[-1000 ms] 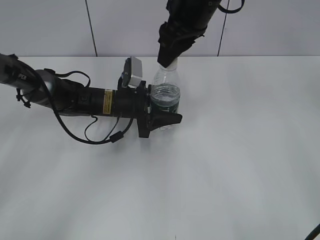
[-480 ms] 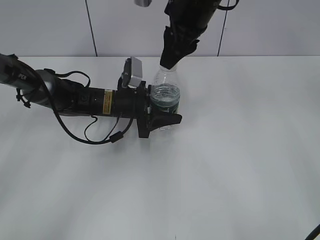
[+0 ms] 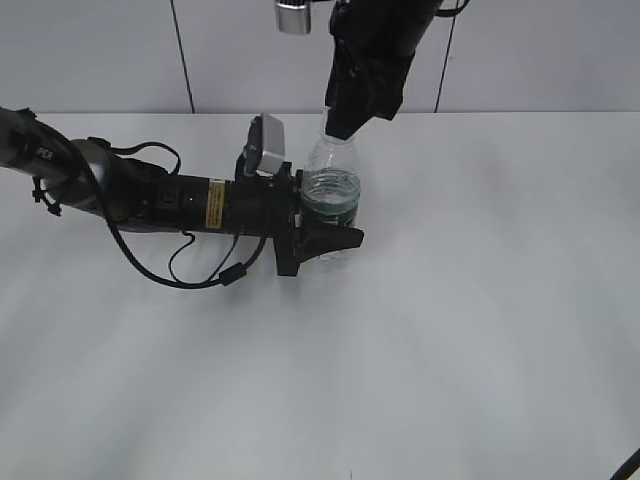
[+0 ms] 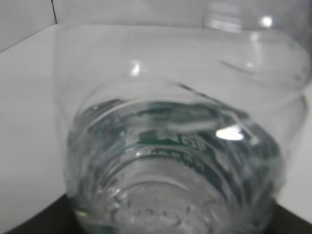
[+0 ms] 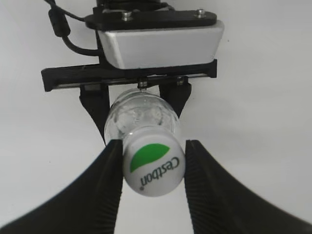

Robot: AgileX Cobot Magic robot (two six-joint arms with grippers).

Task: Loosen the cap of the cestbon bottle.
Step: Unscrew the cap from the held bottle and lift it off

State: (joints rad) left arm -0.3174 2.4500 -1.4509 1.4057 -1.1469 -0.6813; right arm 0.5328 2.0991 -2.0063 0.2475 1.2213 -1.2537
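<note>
Two arms share the job. The left gripper reaches in from nine o'clock and clamps the small clear plastic cestbon bottle around its dark green label, holding it upright on the white table. From twelve o'clock, the right gripper comes down with its fingers pressed against both sides of the round white screw cap with the green leaf logo. The twisting step looks in hand; next seems a wrist turn without slipping.
</note>
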